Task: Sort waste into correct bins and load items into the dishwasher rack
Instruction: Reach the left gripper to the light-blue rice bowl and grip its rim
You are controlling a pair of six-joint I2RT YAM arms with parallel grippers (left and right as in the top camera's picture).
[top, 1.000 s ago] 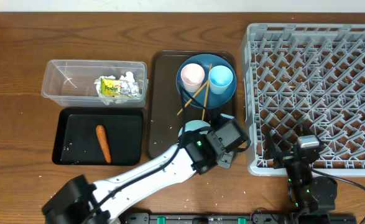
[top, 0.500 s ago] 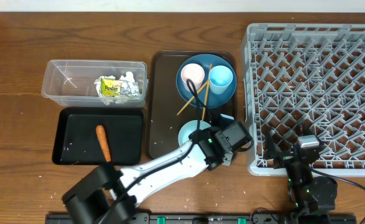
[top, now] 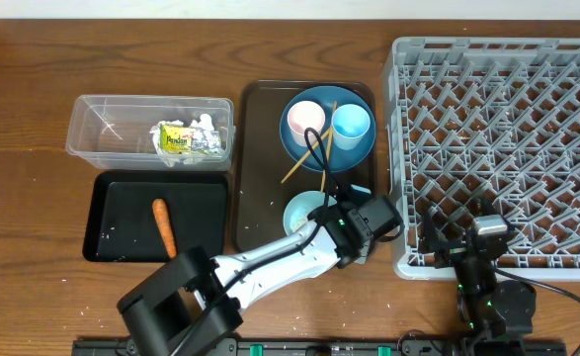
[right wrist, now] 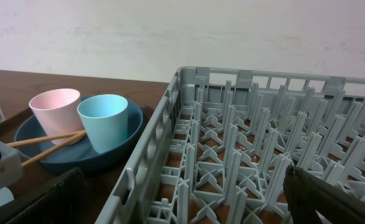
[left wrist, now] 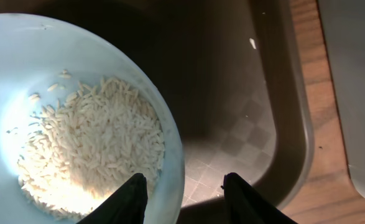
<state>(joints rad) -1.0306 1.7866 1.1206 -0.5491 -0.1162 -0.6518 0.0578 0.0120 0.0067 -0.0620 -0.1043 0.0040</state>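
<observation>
The dark wooden table (top: 33, 99) carries a clear rectangular plastic tub (top: 82, 138) toward its far left corner, a shallow black rectangular tray (top: 122, 218) just nearer, a flat brown serving tray (top: 260, 168) mid-table, and a large grey pegged plastic crate (top: 507, 119) along the right edge.

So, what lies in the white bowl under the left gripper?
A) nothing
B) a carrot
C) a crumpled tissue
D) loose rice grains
D: the left wrist view shows rice grains heaped inside the white bowl, whose rim stands between the open fingers of the left gripper.
</observation>
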